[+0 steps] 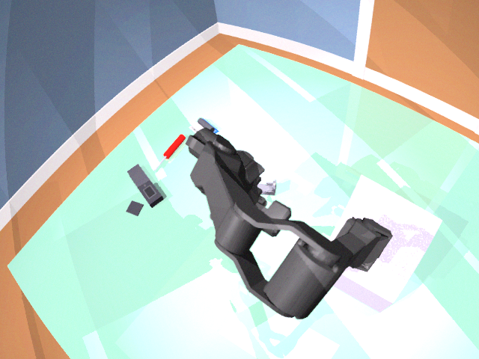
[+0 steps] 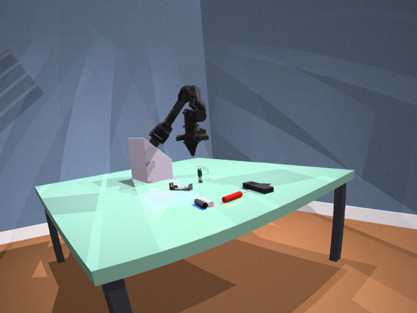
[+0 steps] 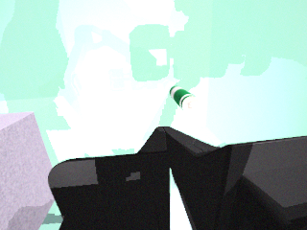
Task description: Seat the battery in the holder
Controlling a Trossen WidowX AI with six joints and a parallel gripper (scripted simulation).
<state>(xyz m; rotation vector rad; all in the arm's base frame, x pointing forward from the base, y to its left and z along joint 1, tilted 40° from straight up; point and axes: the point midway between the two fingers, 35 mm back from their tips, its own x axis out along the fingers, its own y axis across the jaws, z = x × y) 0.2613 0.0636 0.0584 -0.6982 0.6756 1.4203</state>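
Observation:
The green battery (image 2: pixel 200 175) (image 3: pixel 181 96) stands upright on the table; the arm hides it in the top view. The battery holder (image 2: pixel 180 188) (image 1: pixel 268 188) lies on the table beside the battery, partly hidden by the arm in the top view and outside the wrist view. No battery shows in it in the exterior view. My gripper (image 2: pixel 193 154) (image 3: pixel 162 132) is shut, its fingertips together with nothing between them. It points down and hangs above the table, well above the battery's top.
A red screwdriver (image 1: pixel 174 146) (image 2: pixel 232 196), a dark box (image 1: pixel 146 185) (image 2: pixel 257 187) and a dark and a white cylinder (image 2: pixel 201 203) lie on the table (image 2: pixel 134 242). A small dark square (image 1: pixel 135 207) lies near the box. The arm's pale base block (image 2: pixel 158 166) (image 3: pixel 24 163) stands behind the holder.

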